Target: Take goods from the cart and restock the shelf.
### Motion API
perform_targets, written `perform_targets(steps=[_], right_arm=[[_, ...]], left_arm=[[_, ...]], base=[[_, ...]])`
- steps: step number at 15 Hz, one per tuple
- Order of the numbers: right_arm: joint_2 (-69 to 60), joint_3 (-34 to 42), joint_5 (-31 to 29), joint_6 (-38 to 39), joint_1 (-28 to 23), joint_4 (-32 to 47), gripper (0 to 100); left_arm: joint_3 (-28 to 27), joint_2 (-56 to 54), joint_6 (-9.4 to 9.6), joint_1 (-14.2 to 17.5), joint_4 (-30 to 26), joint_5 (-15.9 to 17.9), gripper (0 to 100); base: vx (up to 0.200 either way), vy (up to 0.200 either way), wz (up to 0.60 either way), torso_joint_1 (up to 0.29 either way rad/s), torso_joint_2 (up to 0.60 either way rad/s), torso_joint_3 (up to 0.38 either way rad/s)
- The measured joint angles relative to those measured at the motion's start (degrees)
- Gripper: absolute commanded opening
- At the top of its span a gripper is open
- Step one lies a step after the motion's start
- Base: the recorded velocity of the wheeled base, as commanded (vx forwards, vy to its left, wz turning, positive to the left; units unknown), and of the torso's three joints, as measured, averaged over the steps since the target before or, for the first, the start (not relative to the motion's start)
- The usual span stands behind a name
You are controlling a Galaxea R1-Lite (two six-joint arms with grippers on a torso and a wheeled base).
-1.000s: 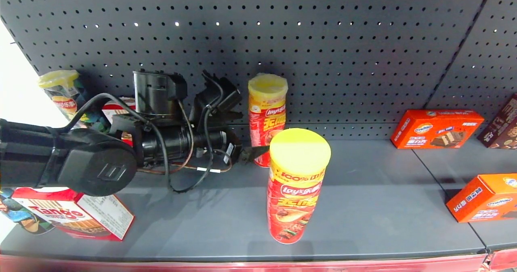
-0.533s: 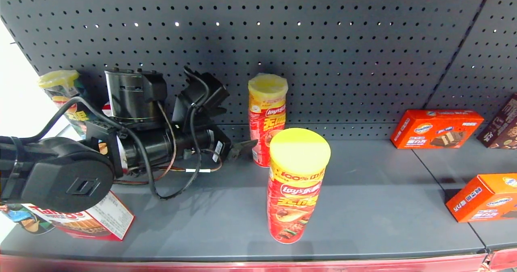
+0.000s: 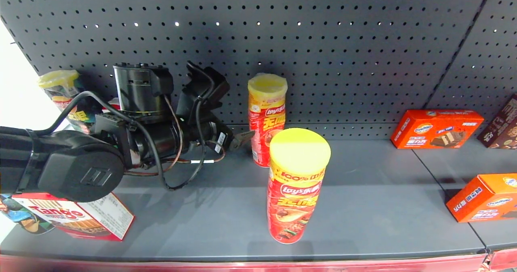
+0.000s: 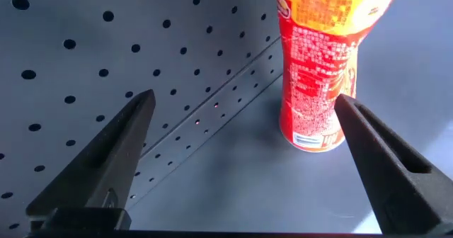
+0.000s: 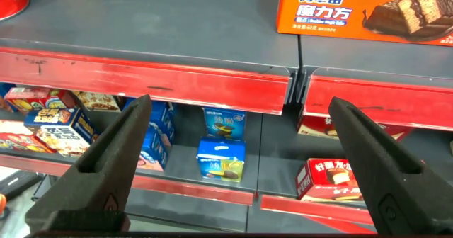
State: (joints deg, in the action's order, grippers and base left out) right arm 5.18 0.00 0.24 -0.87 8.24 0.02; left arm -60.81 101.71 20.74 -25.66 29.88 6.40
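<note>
The left gripper (image 3: 243, 136) (image 4: 244, 102) was spread wide and held nothing, its fingers level over the back of the shelf (image 3: 383, 199) and pointing right along the pegboard panel (image 3: 323, 41), toward the rear chips can. One fingertip (image 4: 345, 105) lay just beside the lower half of the rear chips can (image 3: 267, 118) (image 4: 318, 75); whether it touched the can could not be made out. That can stood upright against the panel, yellow lid on. A second chips can (image 3: 297, 183) of the same red stood upright nearer the shelf's front edge, apart from the first and from the gripper.

Behind the left arm, in the far left corner, stood a green-patterned can (image 3: 60, 90) with a yellow lid. A red and white wafer box (image 3: 80, 215) lay at the front left, under the arm's elbow. Off to the right sat an orange box (image 3: 436, 128) at the back, another orange box (image 3: 482, 197) nearer the front, and a brown box (image 3: 505, 126) at the edge.

The right gripper (image 5: 238, 105) was likewise wide open and empty, held in front of the red shelf edge (image 5: 141, 68), with blue boxes (image 5: 221, 149) on the shelf below.
</note>
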Motion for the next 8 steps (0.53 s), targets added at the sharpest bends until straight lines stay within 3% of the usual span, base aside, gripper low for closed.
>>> perform_targets(steps=[8], right_arm=[[0.0,0.0,0.0,0.0,0.0,0.0,100]], left_arm=[[-0.05,0.3,-0.35,1.22,0.0,-1.73,100]], base=[[0.0,0.0,0.0,0.0,0.0,0.0]])
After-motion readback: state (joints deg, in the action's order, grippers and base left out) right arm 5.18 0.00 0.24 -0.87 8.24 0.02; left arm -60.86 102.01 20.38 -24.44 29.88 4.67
